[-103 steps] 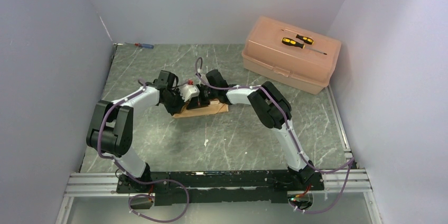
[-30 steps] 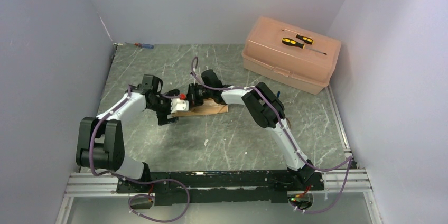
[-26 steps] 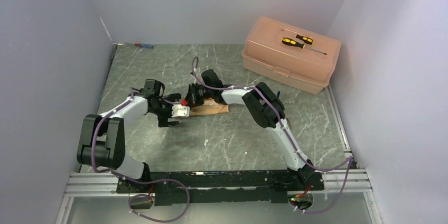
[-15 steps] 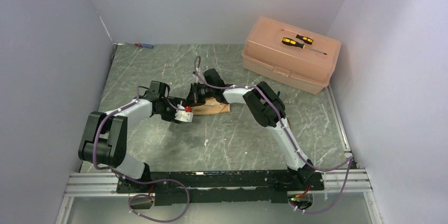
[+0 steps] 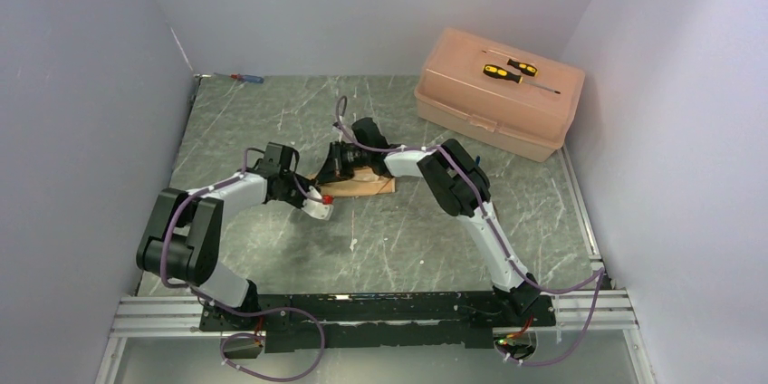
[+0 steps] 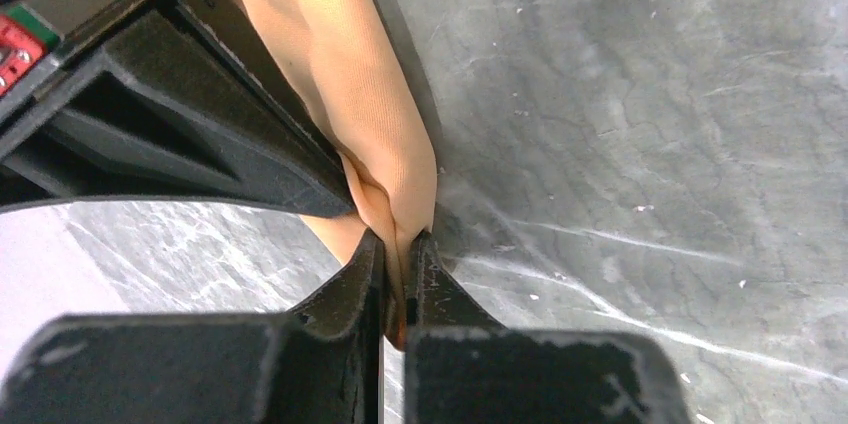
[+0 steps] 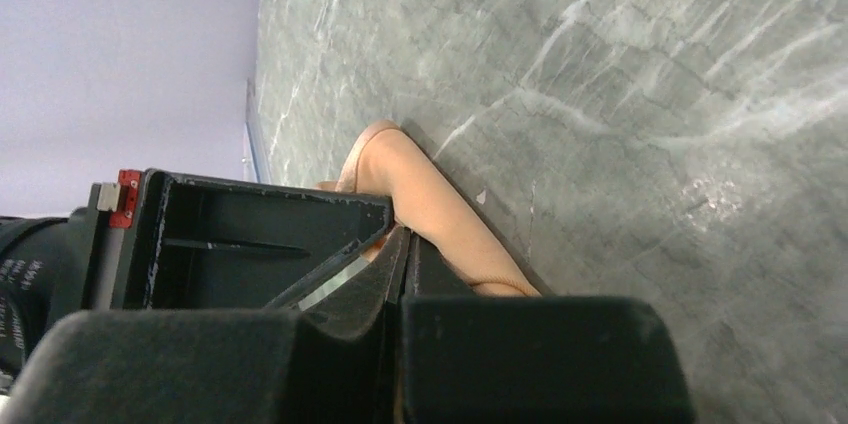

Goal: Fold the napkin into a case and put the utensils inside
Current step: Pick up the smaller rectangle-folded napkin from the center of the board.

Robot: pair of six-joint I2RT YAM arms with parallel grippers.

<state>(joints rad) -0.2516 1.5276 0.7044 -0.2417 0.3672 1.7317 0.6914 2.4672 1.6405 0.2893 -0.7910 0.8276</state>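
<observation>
The peach-orange napkin (image 5: 366,187) lies folded as a narrow strip on the grey table, mid-field. My left gripper (image 5: 321,204) is shut on the strip's left end; in the left wrist view (image 6: 398,244) a pinched fold of the napkin (image 6: 365,94) sits between the jaws. My right gripper (image 5: 331,168) is at the same end, just behind. In the right wrist view (image 7: 406,240) its jaws are shut, with the napkin (image 7: 440,214) coming out between and beside them. The two grippers nearly touch. No utensils show in any view.
A hard pink plastic box (image 5: 494,94) stands at the back right with two yellow-and-black screwdrivers (image 5: 509,70) on its lid. A red-and-blue screwdriver (image 5: 244,78) lies at the back left by the wall. Walls close in on three sides.
My left gripper, which was already at the left end of the napkin, has turned and is shut on it. The right gripper stayed on the napkin.
</observation>
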